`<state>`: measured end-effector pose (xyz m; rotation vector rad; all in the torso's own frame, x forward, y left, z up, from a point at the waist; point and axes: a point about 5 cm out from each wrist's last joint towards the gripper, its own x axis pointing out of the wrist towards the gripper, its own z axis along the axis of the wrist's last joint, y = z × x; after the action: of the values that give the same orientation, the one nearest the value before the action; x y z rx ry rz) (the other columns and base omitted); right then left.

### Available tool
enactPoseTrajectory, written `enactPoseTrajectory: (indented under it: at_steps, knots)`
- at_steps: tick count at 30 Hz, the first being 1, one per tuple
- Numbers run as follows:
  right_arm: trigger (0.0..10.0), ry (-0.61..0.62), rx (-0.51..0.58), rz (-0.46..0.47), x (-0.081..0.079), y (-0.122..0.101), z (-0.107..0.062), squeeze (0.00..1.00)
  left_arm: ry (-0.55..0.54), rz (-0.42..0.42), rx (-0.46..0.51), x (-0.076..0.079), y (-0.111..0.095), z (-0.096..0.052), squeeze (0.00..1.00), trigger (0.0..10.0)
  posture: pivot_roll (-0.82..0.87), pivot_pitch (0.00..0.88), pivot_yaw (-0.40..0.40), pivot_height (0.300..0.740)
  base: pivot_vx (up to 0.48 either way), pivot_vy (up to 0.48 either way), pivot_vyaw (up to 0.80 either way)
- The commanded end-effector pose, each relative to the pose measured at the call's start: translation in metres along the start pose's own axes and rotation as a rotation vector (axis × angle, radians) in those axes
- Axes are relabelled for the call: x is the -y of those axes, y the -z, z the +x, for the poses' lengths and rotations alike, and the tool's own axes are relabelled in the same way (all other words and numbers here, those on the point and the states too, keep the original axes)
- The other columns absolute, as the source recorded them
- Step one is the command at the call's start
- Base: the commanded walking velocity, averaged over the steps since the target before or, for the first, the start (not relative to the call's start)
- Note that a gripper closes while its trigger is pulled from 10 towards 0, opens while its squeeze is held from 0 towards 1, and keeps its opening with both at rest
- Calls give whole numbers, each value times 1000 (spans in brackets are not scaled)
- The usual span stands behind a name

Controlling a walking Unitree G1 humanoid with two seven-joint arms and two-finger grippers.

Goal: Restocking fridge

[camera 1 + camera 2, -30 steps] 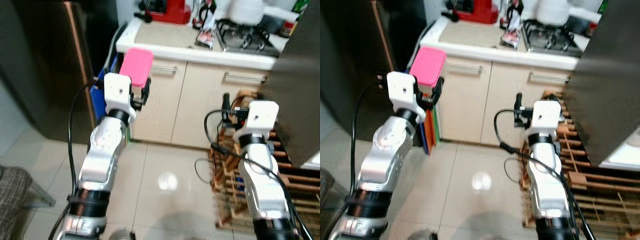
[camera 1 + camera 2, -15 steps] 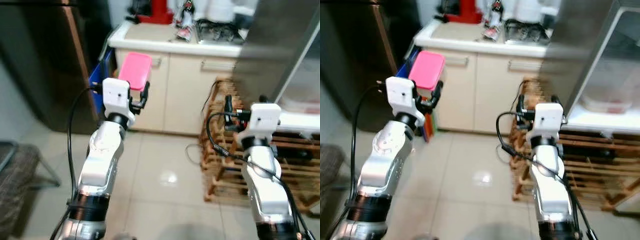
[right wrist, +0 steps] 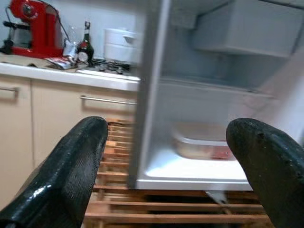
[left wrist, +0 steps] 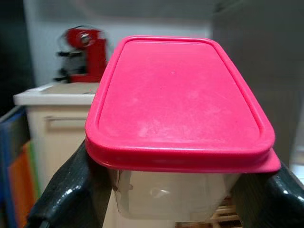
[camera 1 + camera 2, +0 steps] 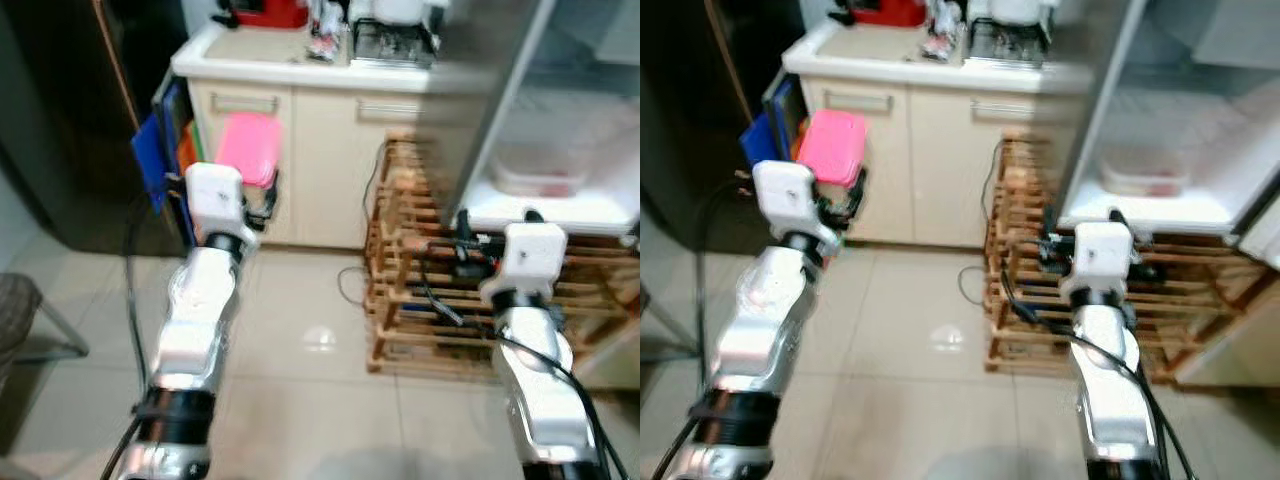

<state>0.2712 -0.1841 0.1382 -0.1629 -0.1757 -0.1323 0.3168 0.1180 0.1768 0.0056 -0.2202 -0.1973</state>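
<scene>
One pink-lidded tub [image 4: 180,118] is clamped in the left pincer [image 5: 250,195], well short of the open fridge [image 5: 1160,120], right pincer [image 3: 166,166] spread empty, so stocking isn't done yet.

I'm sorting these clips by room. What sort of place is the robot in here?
Most likely a home kitchen: a counter over cream cabinets carries a gas hob and a red coffee machine, and an open fridge stands to the right. The left hand holds a pink-lidded container.
</scene>
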Motion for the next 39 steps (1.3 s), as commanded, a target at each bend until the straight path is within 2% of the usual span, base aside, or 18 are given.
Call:
enactPoseTrajectory:
  at_steps: [1,6,18,24,29,32,34,39]
  knots:
    - [10000,-15,18,13,-5,-5,4,0,-24,11,2,-8,0,-1,0,10000,-36,0,-16,740,0,-458,0]
    - [10000,-17,22,14,-5,-6,4,0,-14,18,14,-4,-3,2,0,10000,-36,0,-10,740,0,-455,0]
    - [10000,-27,24,25,-5,-2,0,0,-46,41,-5,-9,0,9,0,10000,-40,0,0,740,0,-458,0]
    - [10000,-185,-36,57,-11,13,-13,0,-67,44,-15,-11,1,18,0,10000,-43,0,-4,740,0,-458,0]
    - [10000,-179,-22,44,-7,9,-10,0,-92,46,-17,-14,2,20,0,10000,-49,0,-6,740,68,-433,0]
    - [10000,-199,-11,49,-10,6,-10,0,-97,47,-16,-14,3,20,0,10000,-53,0,-8,740,111,0,0]
    - [10000,-229,-19,59,-12,7,-11,0,-62,3,-12,-10,4,19,0,10000,-53,0,-10,740,0,0,0]
    - [10000,-332,-67,103,-21,13,-18,0,-36,39,3,-5,1,20,0,10000,-53,0,-12,740,202,320,0]
